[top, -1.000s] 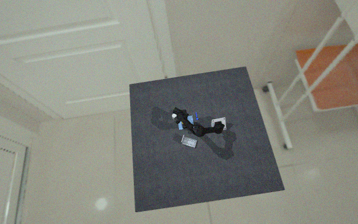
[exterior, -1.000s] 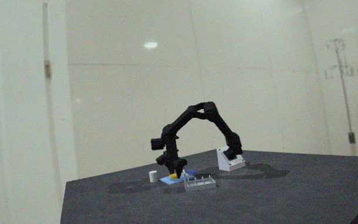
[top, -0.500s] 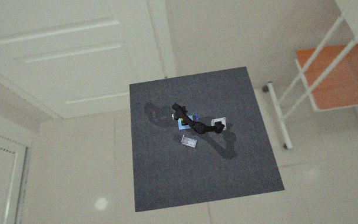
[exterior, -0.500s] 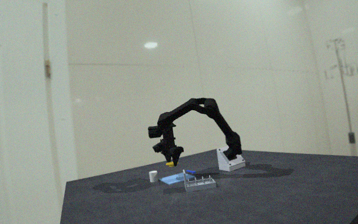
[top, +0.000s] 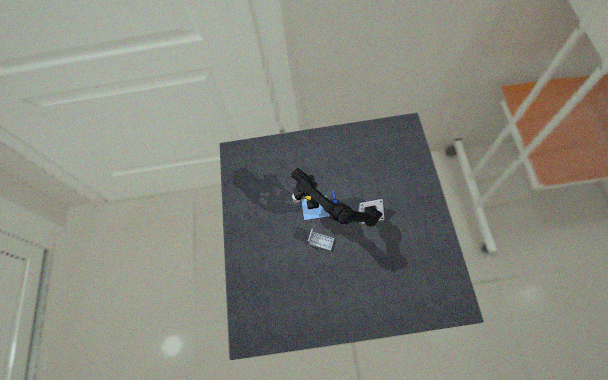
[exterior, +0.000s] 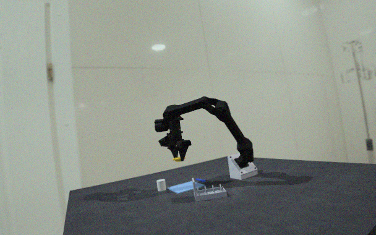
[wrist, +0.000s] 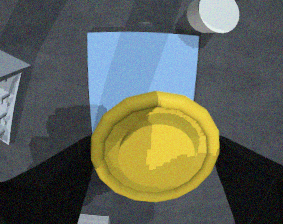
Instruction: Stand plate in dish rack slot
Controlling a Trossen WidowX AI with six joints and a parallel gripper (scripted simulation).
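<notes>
Bare pale room, panelled door, orange shelf unit

The top view looks down from high, far above the table. The exterior view sits low and distant. The wrist view looks down close; all share the blue mat, at 12 o'clock there
</notes>
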